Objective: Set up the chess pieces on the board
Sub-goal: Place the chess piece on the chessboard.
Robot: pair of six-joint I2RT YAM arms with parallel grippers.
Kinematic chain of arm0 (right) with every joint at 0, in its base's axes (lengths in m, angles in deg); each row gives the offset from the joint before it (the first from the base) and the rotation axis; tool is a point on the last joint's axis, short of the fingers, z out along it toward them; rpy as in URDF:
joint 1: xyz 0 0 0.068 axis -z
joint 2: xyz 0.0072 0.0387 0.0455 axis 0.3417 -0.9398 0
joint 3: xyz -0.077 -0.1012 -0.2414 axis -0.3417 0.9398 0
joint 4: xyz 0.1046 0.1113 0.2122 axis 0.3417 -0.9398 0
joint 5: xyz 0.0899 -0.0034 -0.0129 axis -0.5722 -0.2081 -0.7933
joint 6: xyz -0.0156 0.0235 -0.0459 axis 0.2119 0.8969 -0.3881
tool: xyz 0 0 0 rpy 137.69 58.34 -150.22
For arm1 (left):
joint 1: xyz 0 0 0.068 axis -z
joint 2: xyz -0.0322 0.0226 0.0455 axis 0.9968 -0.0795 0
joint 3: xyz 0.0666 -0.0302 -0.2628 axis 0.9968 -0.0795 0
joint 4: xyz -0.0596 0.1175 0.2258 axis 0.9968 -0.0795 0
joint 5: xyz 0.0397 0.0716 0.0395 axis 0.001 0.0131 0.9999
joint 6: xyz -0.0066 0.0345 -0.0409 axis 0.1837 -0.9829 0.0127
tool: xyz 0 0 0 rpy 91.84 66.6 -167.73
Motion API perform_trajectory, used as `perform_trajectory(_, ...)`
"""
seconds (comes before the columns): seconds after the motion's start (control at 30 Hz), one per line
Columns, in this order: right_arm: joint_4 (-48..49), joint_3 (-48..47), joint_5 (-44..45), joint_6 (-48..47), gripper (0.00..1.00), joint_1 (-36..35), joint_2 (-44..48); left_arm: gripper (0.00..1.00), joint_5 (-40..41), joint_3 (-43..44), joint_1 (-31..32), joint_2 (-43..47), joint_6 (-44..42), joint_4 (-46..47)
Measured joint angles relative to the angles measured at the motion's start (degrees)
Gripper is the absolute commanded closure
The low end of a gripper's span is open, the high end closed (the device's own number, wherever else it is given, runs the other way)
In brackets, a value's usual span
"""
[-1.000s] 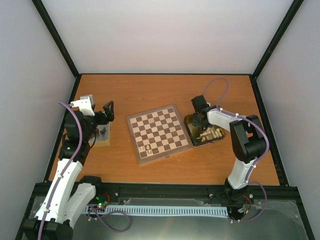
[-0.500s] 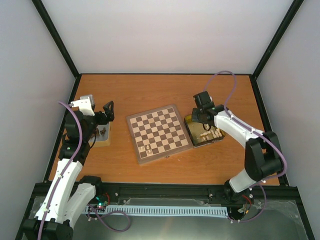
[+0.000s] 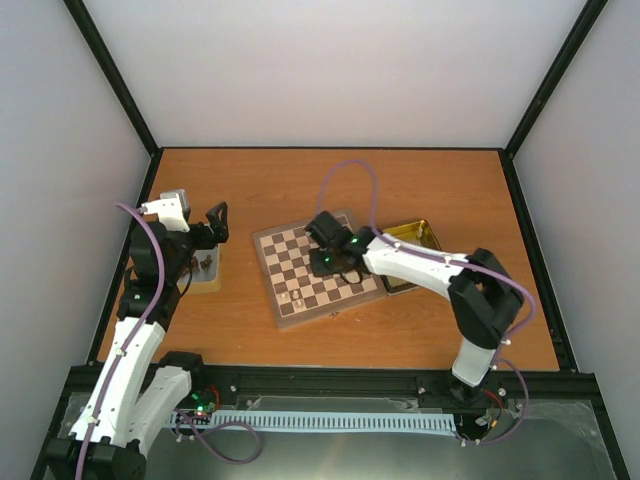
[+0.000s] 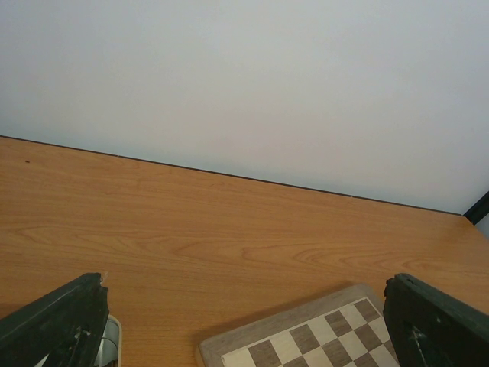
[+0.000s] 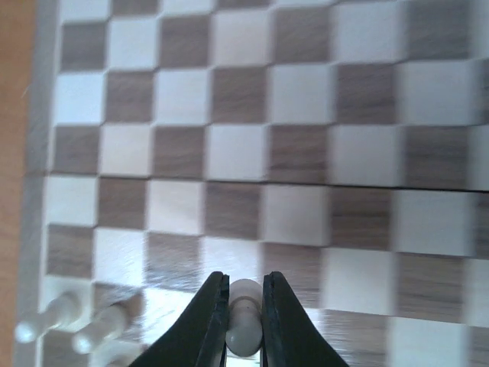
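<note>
The board lies mid-table; its checkered squares fill the right wrist view. My right gripper hovers over the board's right half, shut on a small cream chess piece pinched between both fingers. Three more cream pieces stand near the board's front edge and show blurred in the right wrist view. My left gripper stays open left of the board, above dark pieces. Its fingers are wide apart with nothing between them, and a board corner shows below.
A pale tray holding the dark pieces sits at the left under my left gripper. A square gold tin lies right of the board, partly hidden by my right arm. Black frame posts rise along the table's side edges.
My right arm swung left from the gold tin to over the board, carrying a cream piece. My left arm stayed still.
</note>
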Motion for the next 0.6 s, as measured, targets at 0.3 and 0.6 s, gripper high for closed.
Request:
perform_trajectory(0.3,0.4,-1.8,-6.8,1.6,0.89,-5.4,-6.3,0.0,0.0,0.0,0.0,0.0,0.0,0.0)
perform_trajectory(0.6,0.3,-1.8,-10.1,1.6,0.88,-6.5,-6.8,0.0,0.0,0.0,0.0,0.0,0.0,0.0)
